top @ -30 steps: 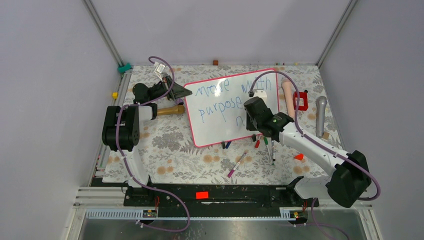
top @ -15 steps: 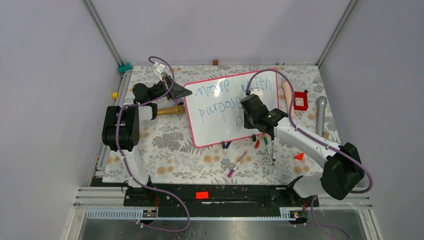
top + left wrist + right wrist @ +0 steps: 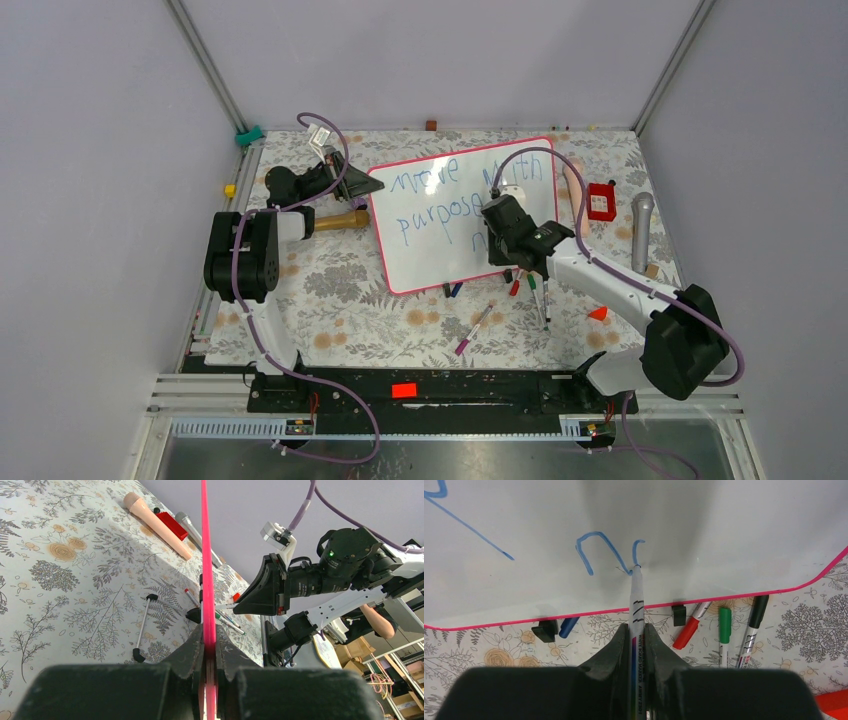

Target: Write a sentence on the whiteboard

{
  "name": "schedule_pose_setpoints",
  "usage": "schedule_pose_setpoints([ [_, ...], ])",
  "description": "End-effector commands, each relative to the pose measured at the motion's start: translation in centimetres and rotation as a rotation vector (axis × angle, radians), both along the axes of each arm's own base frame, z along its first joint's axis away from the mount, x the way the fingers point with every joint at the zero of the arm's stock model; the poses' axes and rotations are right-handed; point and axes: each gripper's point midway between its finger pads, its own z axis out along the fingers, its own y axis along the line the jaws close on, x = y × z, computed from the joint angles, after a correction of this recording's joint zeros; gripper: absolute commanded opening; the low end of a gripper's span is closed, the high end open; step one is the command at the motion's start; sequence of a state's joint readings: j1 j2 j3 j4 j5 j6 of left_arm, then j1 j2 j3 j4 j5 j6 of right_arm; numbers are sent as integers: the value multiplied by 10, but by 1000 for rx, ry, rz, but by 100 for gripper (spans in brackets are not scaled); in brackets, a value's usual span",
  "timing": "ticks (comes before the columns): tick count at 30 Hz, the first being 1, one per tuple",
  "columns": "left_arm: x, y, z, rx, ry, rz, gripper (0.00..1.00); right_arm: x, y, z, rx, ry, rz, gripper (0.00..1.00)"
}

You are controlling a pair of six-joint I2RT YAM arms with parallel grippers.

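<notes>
The whiteboard (image 3: 430, 255), white with a pink rim, stands tilted on the floral table. The sentence (image 3: 440, 195) in blue reads "move with purpose" with an "n" begun on a third row. My left gripper (image 3: 350, 185) is shut on the board's left rim, which shows edge-on in the left wrist view (image 3: 205, 555) between my closed fingers (image 3: 230, 655). My right gripper (image 3: 497, 240) is shut on a whiteboard marker (image 3: 636, 595). Its tip touches the whiteboard (image 3: 724, 525) just right of the blue "n" (image 3: 596, 550), at the foot of a short new stroke.
Below the board's lower rim lie a red marker (image 3: 689, 627), a green marker (image 3: 724, 622), a black-capped marker (image 3: 754, 615) and a blue cap (image 3: 569, 625), beside two black clip feet (image 3: 545, 630). A pink-capped marker (image 3: 474, 330), a red box (image 3: 601, 200) and a grey microphone (image 3: 641, 230) lie nearby.
My right gripper has lowered a little over the board's lower right part with the marker. The left gripper and the board have not moved.
</notes>
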State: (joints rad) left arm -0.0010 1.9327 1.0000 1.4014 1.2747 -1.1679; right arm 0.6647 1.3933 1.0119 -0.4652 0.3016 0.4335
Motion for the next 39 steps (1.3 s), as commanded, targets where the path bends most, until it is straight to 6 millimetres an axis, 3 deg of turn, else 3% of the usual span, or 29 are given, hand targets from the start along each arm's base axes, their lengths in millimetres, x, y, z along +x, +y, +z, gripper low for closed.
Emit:
schedule_pose_setpoints([
  [1,-8,-1,20,20,-136,-32,0,0,-14,-3,-40,-2,-54,0],
  [5,-8,0,19,21,-137,-31,0,8,-28,4,-113,-31,-99,0],
  [10,-8,0,18,21,-136,-32,0,23,-32,16,-137,-66,-118,0],
  [19,-8,0,19,21,-138,-29,0,42,-5,36,-43,-102,-65,0],
  [26,-8,0,19,21,-138,-30,0,35,15,34,63,-73,-3,0],
  [33,-7,0,18,20,-133,-29,0,21,13,30,91,-51,8,0],
  [39,-6,0,18,19,-134,-28,0,22,-11,68,58,-185,-22,0],
])
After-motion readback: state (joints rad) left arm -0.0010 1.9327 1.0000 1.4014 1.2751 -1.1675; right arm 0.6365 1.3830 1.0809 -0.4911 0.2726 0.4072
